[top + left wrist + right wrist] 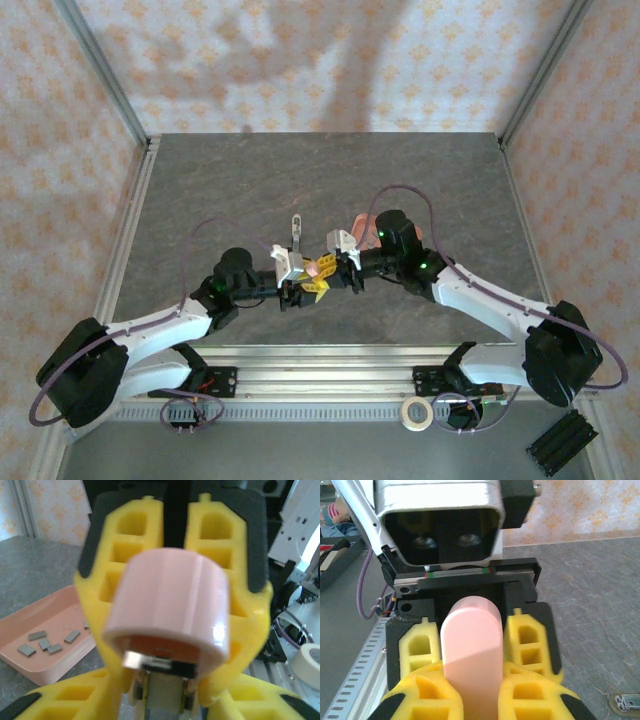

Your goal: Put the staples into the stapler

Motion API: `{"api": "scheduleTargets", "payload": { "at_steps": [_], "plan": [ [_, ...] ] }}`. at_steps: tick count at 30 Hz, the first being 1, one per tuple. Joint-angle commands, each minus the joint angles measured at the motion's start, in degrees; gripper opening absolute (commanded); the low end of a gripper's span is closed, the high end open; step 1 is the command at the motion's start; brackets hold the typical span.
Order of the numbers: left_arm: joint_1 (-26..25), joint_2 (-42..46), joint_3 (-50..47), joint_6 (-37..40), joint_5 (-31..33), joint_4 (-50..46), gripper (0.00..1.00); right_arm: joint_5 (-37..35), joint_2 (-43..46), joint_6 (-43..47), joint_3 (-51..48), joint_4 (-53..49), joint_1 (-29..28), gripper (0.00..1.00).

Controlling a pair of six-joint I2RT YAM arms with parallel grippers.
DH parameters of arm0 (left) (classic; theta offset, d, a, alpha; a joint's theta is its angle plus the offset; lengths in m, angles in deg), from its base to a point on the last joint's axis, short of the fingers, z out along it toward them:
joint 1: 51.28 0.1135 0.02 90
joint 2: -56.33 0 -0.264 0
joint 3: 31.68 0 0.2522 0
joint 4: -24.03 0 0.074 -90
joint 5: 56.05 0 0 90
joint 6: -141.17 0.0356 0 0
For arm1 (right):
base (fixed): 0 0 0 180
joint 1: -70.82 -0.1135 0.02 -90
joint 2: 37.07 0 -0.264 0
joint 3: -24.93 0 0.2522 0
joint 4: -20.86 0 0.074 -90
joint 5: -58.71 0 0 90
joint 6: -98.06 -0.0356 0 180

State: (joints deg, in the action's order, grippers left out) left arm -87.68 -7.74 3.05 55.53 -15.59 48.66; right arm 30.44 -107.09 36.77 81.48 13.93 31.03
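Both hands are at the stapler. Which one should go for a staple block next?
Right, probably. The right hand sits beside the tray of staples, while the left hand is closing on the stapler and can then hold it alone.

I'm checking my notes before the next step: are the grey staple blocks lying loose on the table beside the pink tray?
Not quite. The left wrist view shows the staples lying inside the pink tray, not loose on the table beside it.
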Motion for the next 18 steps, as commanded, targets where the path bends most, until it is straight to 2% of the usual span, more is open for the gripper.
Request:
{"api": "scheduleTargets", "payload": {
  "at_steps": [1,4,8,14,18],
  "plan": [
    [-0.5,-0.3,2.0,0.0,-0.9,2.4,0.36,1.6,-0.1,0.6,1.9,0.4,0.0,0.00],
    [-0.5,0.0,2.1,-0.5,1.2,1.5,0.24,0.5,0.0,0.6,1.6,0.3,0.0,0.03],
    [-0.6,1.8,2.1,-2.6,12.6,-2.9,0.12,-3.5,1.0,-1.5,0.6,1.7,0.0,0.19],
    [-0.6,4.5,3.6,-9.7,32.2,-14.8,0.13,-20.1,5.3,-9.4,-4.7,8.1,0.0,0.49],
    [-0.6,3.3,5.8,-15.6,39.1,-21.7,0.16,-30.5,6.6,-15.1,-7.7,11.3,0.0,0.60]
  ]
}}
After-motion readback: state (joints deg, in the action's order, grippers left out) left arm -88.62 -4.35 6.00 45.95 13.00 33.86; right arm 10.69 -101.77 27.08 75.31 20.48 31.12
